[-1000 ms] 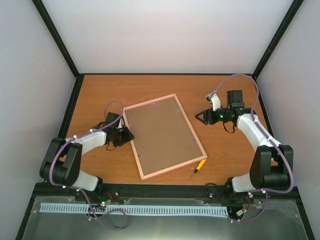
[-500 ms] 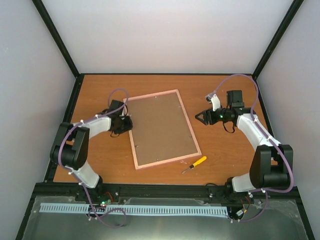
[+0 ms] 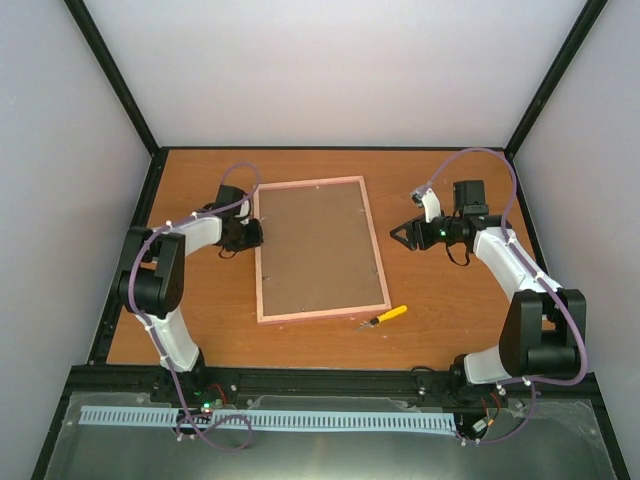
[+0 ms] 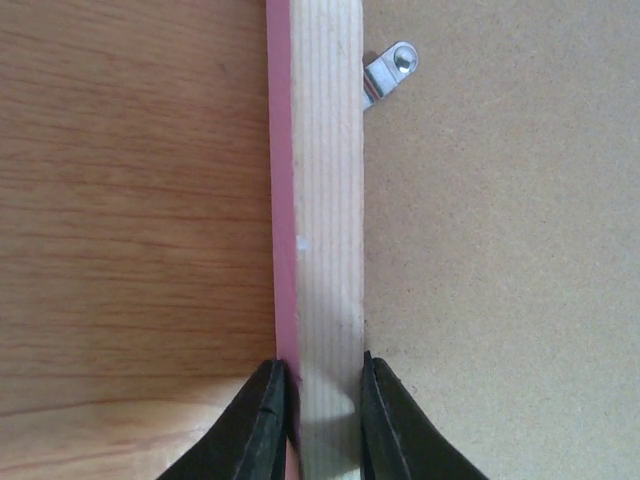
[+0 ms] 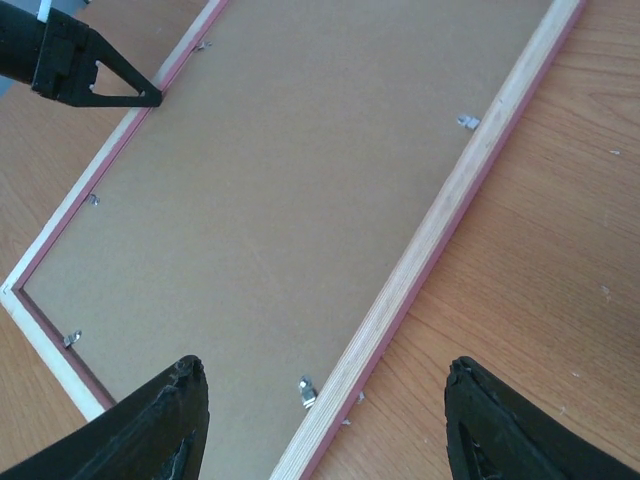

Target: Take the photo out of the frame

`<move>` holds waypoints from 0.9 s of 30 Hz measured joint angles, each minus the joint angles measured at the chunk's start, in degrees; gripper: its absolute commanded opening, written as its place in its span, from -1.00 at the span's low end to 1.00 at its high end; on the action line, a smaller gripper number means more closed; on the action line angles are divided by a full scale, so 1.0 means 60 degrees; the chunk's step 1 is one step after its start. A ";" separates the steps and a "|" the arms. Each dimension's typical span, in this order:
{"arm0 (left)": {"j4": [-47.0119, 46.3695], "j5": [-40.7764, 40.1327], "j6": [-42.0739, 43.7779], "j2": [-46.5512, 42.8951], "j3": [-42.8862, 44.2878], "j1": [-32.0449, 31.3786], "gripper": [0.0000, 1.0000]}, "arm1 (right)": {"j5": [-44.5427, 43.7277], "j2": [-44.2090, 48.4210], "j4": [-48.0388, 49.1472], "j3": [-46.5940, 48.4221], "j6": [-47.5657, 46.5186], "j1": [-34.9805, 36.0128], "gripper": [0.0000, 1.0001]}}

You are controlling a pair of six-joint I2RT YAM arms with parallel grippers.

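Note:
The frame [image 3: 373,240] lies face down, its long sides running near to far. Its pale wood back edge and pink side show in the left wrist view [image 4: 325,200]. The brown backing board [image 3: 318,248] covers it, held by small metal clips [image 4: 386,74], so the photo is hidden underneath. My left gripper [image 3: 255,233] is shut on the frame's left rail, one finger on each side [image 4: 322,400]. My right gripper [image 3: 400,236] is open and empty, hovering just right of the frame; its wrist view looks down on the right rail [image 5: 450,210] between its fingers [image 5: 325,420].
A small screwdriver with a yellow handle [image 3: 385,317] lies on the table by the frame's near right corner. Black enclosure posts and grey walls bound the table on three sides.
My left gripper, holding the left rail, has swung away from me and turned the frame clockwise until it lies square to the table. The screwdriver has shifted a little. The right arm has not moved.

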State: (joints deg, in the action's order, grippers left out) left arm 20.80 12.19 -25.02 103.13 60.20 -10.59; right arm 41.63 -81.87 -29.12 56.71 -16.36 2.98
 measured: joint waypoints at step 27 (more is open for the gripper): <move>0.1195 -0.0339 0.0663 -0.2302 0.1395 -0.0364 1.00 | -0.0204 0.0783 -0.0590 0.0022 -0.1249 -0.0018 0.31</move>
State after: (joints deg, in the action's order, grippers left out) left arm 27.97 10.15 -21.04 89.32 68.58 -12.78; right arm 40.40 -77.17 -32.67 56.84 -23.86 2.87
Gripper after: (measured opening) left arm 0.997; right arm 0.653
